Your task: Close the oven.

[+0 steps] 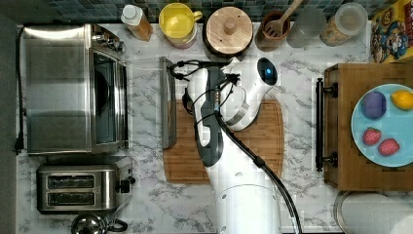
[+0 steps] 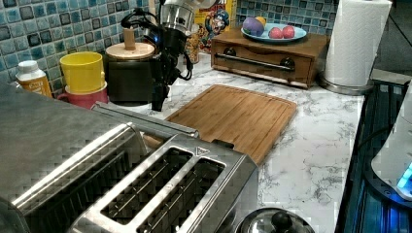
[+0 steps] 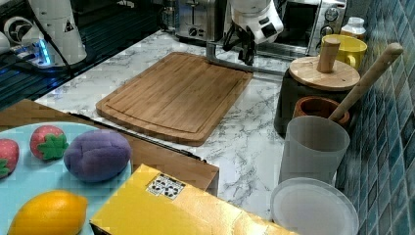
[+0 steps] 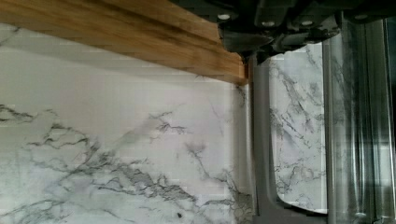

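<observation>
Sitting at the top view's left on the marble counter (image 1: 302, 195), the oven (image 1: 58, 87) has its glass door (image 1: 146, 102) dropped flat open, with the bar handle (image 1: 168, 102) lying along the cutting board's (image 1: 263, 141) edge. The gripper (image 2: 158, 103) hangs pointing down just beside the handle's middle, looks like a small gap but hard to say. Can't tell if the jaws are apart or together.

Steel-grey oven (image 1: 58, 87), white grey-veined marble counter (image 1: 297, 146), yellow mug (image 1: 178, 22).
</observation>
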`<action>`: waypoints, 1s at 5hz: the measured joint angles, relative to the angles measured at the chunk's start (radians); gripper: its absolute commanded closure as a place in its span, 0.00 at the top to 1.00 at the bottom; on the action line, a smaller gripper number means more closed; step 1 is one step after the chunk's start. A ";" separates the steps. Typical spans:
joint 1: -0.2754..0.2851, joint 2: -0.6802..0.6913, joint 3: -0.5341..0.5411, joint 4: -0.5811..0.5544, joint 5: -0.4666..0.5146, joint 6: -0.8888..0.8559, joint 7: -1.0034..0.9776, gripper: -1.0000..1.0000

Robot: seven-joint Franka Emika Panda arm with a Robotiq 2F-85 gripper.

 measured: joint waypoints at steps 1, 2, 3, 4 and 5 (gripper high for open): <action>0.002 0.001 0.010 0.000 -0.002 0.007 0.000 0.00; 0.003 0.002 0.036 0.000 -0.002 0.003 0.000 0.00; 0.027 0.002 0.047 0.000 -0.011 0.012 0.011 0.00; 0.062 0.002 0.044 0.003 -0.057 0.017 0.024 0.00; 0.077 0.001 0.038 0.009 -0.087 0.024 0.047 0.00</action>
